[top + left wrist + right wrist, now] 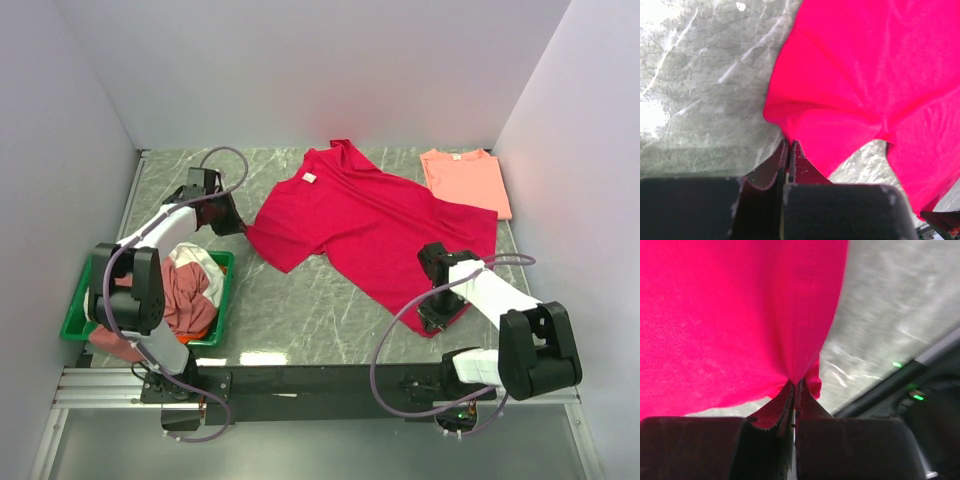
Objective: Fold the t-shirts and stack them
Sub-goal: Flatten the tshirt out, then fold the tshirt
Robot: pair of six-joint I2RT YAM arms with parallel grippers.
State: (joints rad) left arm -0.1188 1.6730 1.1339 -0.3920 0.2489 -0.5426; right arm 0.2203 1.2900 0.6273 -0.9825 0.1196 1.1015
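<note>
Your left tool [788, 146] is pinched shut on the sleeve and your right tool [795, 386] on the hem corner of the bright crimson-red cloth t-shirt [370, 220], which lies spread on the grey marbled surface [300, 310], probably to pull it flat for folding.

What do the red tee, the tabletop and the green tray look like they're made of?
Red tee: soft matte knit cloth, probably cotton jersey. It wrinkles and drapes, and the right wrist view shows a stitched hem.
Tabletop: glossy grey-green marble look with pale veins and glare. It could be stone or laminate.
Green tray: smooth, likely moulded plastic, with a thin even rim and uniform colour.
</note>
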